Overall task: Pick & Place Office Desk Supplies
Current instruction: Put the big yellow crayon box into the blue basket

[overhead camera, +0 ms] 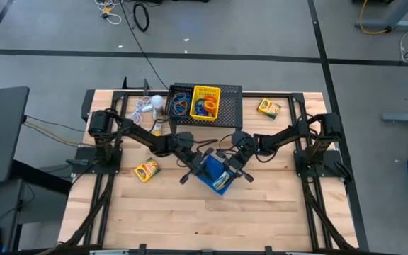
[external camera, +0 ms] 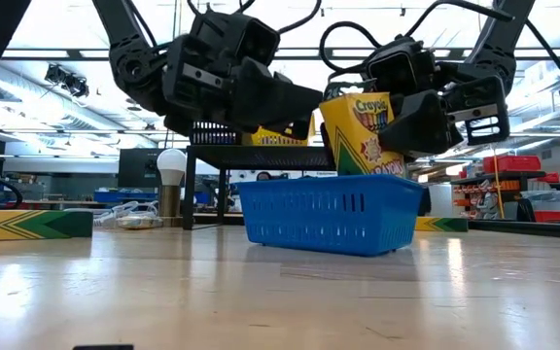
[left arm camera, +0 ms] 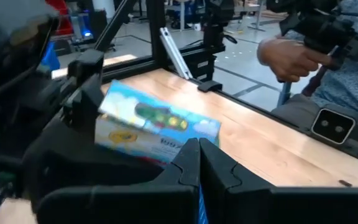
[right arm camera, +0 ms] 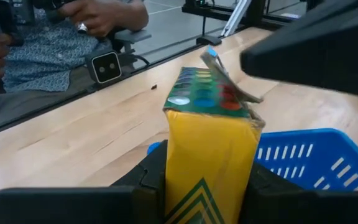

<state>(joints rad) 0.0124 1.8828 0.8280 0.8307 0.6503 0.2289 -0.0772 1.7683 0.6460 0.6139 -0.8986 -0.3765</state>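
Yellow crayon box (external camera: 366, 134) pinched upright in my right pincer (external camera: 397, 131), hanging just above the blue tray (external camera: 331, 214) so it can drop straight in | my left pincer (external camera: 299, 102) pressed together, empty, over the tray's other end, probably to steady it

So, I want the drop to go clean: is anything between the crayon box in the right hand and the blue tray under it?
Nothing visible. The right hand holds the crayon box upright just above the blue tray. The shut left hand sits beside the box, not under it.
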